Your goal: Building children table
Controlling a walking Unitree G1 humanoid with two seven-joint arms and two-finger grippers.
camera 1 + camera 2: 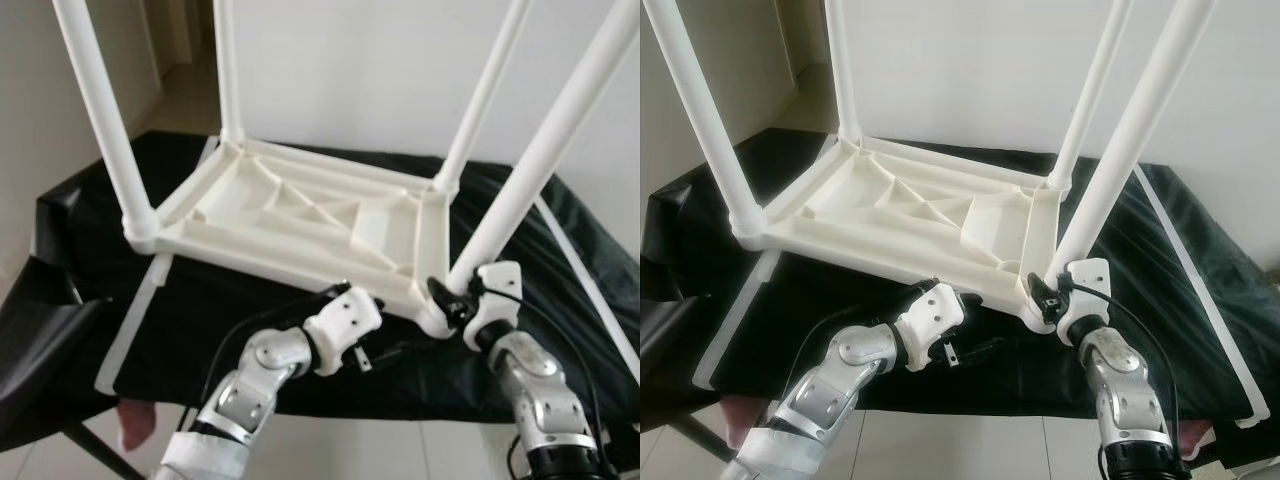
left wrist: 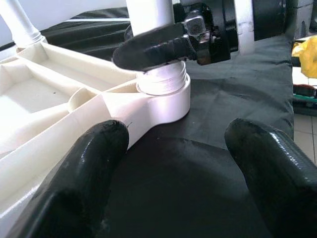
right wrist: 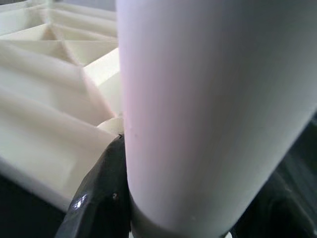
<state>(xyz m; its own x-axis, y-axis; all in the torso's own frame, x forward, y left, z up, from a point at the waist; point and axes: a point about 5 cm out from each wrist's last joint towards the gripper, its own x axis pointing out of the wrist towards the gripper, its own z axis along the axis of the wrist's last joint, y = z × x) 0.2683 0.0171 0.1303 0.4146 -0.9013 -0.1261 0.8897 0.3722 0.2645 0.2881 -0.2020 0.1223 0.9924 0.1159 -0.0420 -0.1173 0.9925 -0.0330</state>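
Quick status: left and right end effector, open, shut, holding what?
Left end effector: open, holding nothing, by the tabletop corner.
Right end effector: shut on the near right leg at its base.

A black-covered table carries the upturned white children's table, its four legs pointing up.

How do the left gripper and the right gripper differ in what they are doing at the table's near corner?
The right gripper is closed around the base of the near right leg, while the left gripper is open and holds nothing. The right gripper sits at the corner socket; the left gripper hovers low over the black cloth, beside the tabletop's edge. Both point toward the same corner of the upside-down table.
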